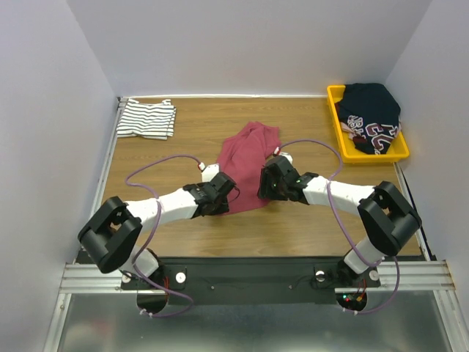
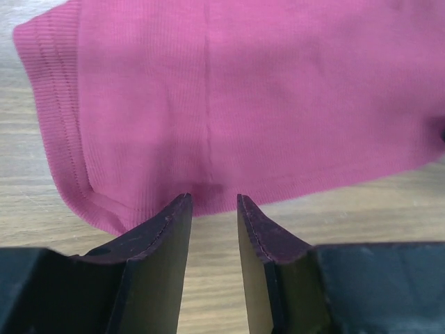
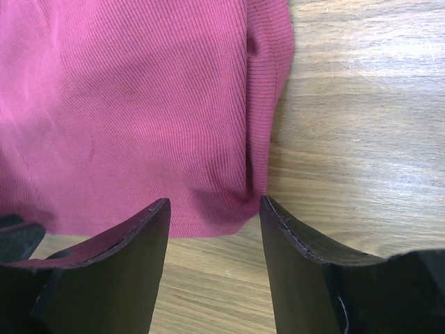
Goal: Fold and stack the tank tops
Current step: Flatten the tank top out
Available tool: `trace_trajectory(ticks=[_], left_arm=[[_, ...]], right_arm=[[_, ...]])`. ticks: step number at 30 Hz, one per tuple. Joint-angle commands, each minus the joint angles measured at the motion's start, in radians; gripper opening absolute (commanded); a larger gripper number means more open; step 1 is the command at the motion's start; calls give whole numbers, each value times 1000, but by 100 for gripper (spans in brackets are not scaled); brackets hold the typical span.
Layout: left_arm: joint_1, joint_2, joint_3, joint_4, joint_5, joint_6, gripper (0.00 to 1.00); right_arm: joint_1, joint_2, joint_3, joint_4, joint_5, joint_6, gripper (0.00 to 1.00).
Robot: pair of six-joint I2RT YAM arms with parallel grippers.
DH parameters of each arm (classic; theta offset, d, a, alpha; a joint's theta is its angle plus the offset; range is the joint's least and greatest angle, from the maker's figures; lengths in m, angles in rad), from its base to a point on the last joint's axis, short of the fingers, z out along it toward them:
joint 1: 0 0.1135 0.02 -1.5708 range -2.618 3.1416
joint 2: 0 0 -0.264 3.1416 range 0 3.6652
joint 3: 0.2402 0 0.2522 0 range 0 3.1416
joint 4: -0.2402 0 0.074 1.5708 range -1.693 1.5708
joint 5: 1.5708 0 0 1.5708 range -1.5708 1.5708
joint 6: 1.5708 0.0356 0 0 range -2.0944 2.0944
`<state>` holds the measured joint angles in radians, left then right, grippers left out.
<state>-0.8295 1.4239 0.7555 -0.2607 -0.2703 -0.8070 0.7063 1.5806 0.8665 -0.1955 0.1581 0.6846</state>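
While the red top [image 1: 249, 155] is lying in the middle of the table [image 1: 308, 229], the left gripper [image 2: 212, 199] is resting at its near edge, jaws narrowly apart, and the right gripper [image 3: 214, 202] at its near right corner, jaws wider. The striped top [image 1: 146, 119] is lying folded far left.

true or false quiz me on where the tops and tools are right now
1. The maroon tank top lies on the table between both arms. True.
2. The striped tank top is in the yellow bin. False: it lies folded at the table's far left corner; the bin holds a dark garment.
3. The left tool is shut on the maroon top. False: its jaws stand open at the hem.
4. The right tool is open at the maroon top's edge. True.
5. The two tops are stacked. False: they lie apart.
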Motion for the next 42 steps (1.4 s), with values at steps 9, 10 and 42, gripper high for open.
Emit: trace_trajectory(ticks=[9,10,42], left_arm=[[-25,135,53,-2,-116,-90,41],[-26,141,53,0,-115,-89,41],[127,142,1038,-172,10,65,0]], right_arm=[[-1,-67,-30,44,26,4,60],[-2,-68,-31,44,27,4,60],[-196,-289,-286,382,-101,105,59]])
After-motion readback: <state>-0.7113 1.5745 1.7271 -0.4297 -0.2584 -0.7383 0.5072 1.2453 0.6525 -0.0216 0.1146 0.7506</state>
